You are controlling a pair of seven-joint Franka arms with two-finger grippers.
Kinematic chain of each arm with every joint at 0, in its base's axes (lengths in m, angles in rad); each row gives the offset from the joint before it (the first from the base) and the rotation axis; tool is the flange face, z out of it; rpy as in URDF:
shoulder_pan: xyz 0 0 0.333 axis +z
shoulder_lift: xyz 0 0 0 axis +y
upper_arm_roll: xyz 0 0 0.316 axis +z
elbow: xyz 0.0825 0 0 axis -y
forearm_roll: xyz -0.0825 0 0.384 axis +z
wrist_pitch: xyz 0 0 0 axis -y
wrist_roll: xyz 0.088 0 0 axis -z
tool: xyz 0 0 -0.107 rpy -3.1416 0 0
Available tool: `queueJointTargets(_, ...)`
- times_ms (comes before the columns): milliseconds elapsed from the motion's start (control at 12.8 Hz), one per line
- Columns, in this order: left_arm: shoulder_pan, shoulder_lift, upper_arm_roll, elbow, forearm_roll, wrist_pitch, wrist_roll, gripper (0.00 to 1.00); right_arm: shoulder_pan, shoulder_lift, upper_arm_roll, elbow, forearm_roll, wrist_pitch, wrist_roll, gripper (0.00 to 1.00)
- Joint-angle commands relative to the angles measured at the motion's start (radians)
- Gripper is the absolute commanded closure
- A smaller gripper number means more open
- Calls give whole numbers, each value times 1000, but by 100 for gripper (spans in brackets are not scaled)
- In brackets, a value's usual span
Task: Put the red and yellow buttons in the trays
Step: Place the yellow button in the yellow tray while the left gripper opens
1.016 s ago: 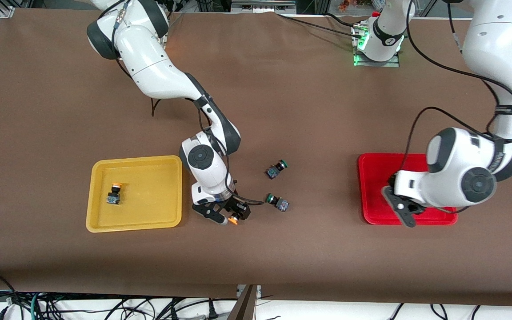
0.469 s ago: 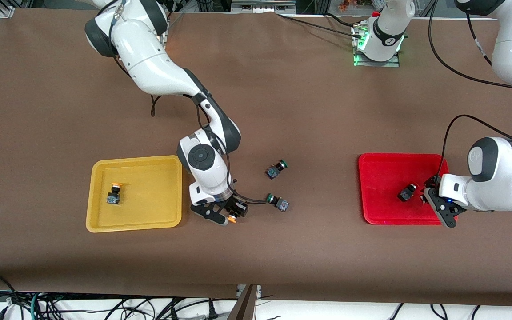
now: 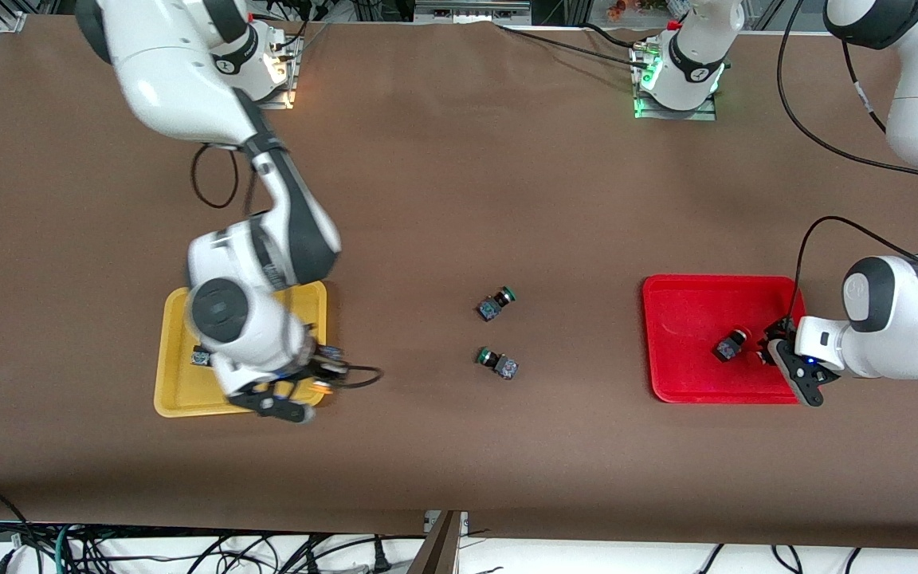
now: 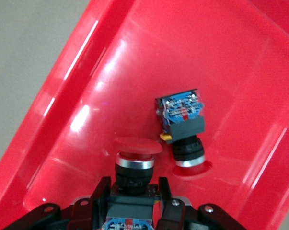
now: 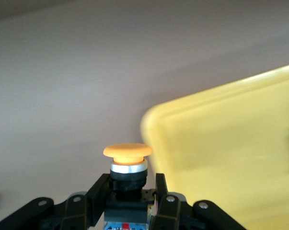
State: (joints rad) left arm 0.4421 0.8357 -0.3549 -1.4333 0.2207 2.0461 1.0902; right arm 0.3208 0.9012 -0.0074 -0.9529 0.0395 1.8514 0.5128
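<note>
yellow button (image 5: 127,165), clamped in right tool (image 5: 127,194)

Probably lab: aluminium framing (image 3: 5,20), loose cables (image 3: 108,550).

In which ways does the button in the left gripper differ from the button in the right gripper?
The red-capped button sits between the fingers of the left gripper inside the red tray, beside a second button lying there. The yellow-capped button is gripped by the right gripper and hangs over the corner of the yellow tray. Both have dark bodies and mushroom caps.
</note>
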Motion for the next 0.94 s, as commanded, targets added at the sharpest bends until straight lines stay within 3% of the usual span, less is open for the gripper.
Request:
queueJointTargets(0, 7, -18, -13, 11, 16, 0, 25, 0, -37, -28, -5, -88, 14, -44, -143, 100)
queueJointTargets(234, 7, -88, -22, 13, 3, -38, -31, 0, -89, -54, -11, -220, 19, -2, -267, 100)
queueJointTargets(469, -2, -203, -51, 14, 2, -176, -224, 0, -91, -128, -11, -406, 19, 113, -280, 100)
queueJointTargets(859, -3, -381, -191, 52, 14, -384, -606, 0, -89, -192, -8, -628, 19, 305, -297, 100)
